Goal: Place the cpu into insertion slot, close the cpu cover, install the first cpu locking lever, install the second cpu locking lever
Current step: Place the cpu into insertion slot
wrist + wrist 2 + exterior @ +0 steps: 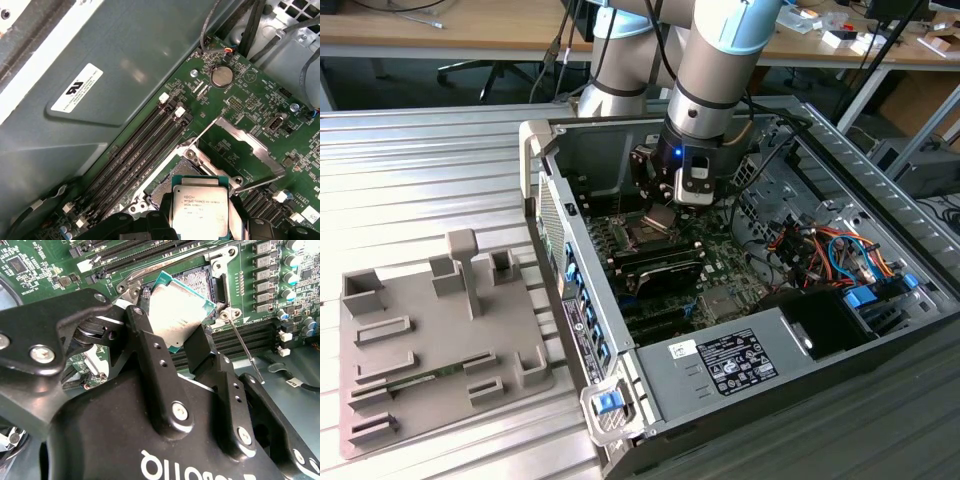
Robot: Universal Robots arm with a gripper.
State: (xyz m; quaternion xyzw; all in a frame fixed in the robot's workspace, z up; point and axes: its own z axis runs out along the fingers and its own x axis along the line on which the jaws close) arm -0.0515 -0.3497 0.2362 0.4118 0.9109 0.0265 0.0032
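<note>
Black matte gripper (172, 342) body sits nearest, screws along both fingers. The fingers are clamped on opposite edges of the cpu (179, 307), a flat square with a brushed silver face and green rim. Chip tilted, just above the dark insertion slot (202, 277), not seated. The cpu cover (249, 144), a thin silvery frame, stands open beside it. Thin wire lever (244, 346) lies loose. Long black memory slots (142, 152) flank the socket, grey case wall (125, 60) close by.

The cpu (177, 310) is square with a silvery-grey face and a green rim. It is clamped at opposite edges in the gripper (169, 331) and sits tilted just above the insertion slot (202, 277). The slot is dark, metal-rimmed and unoccupied. The cpu cover (250, 142), a silvery frame, is swung open beside the slot. A locking lever (243, 347) angles away from the slot's corner.
</note>
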